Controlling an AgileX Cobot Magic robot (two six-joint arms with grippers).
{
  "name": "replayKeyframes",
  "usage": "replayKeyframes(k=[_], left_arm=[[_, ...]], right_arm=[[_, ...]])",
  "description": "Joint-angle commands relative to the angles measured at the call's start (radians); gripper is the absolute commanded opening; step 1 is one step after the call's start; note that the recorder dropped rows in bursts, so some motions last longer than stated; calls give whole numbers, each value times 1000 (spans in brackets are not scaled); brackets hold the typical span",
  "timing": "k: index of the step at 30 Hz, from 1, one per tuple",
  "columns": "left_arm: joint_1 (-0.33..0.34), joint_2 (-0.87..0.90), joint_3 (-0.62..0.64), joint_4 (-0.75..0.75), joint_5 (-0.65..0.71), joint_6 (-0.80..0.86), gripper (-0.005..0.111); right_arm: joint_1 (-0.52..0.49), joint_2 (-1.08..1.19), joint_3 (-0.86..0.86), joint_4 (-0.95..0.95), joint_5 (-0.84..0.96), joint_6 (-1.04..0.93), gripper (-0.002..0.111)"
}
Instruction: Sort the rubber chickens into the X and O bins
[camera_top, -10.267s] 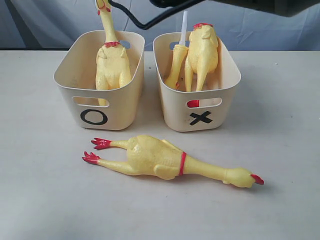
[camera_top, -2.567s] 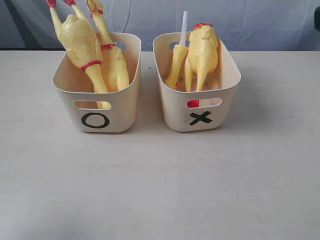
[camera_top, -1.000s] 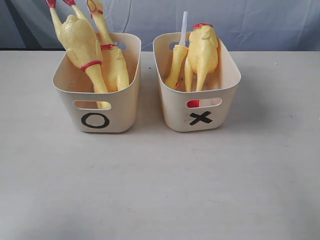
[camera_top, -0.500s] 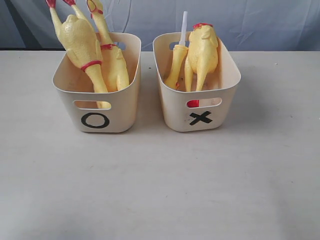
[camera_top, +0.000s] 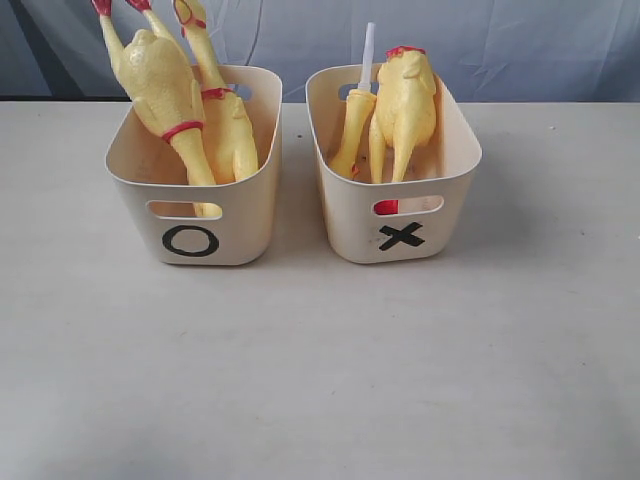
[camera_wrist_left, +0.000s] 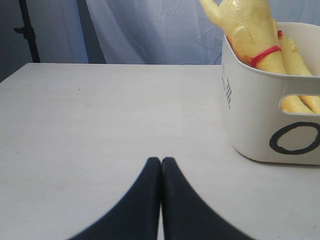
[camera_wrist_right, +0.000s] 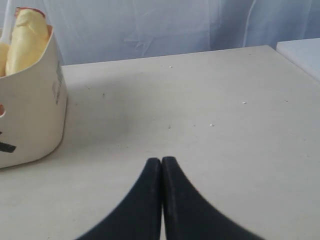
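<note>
I log, left to right:
- Left gripper (camera_wrist_left: 161, 165): fingers pressed together, empty, low over the table (camera_wrist_left: 90, 125).
- O bin (camera_top: 240, 215): two rubber chickens (camera_top: 160, 85) leaning on end inside.
- X bin (camera_top: 350, 215): two more inside, including the white-tubed chicken (camera_top: 354, 125).
- Right gripper (camera_wrist_right: 161, 165): fingers together, empty.

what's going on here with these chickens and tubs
Nothing is being handled. The O tub holds a feet-up chicken and a head-up chicken; the X tub holds a plump chicken and a thin chicken ending in a white tube. The left end effector and right end effector are both shut and empty over the table, so the sorting looks finished.
</note>
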Motion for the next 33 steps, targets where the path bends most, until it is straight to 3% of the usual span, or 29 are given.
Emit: replayKeyframes(k=[1,19,25,33], left_arm=[[-11,-2,-9,2,-15,-2,0],[-11,-2,-9,2,-15,-2,0],[-11,-2,-9,2,-13,-2,0],[-11,-2,-9,2,-13,-2,0]], right_arm=[[-19,-8,1,-34,1,43,-1],[-12,-8,1,-37,-2,33,-1],[51,-8,1,-44,-10,55,-1],[55,-8,1,-42,-10,55,-1]])
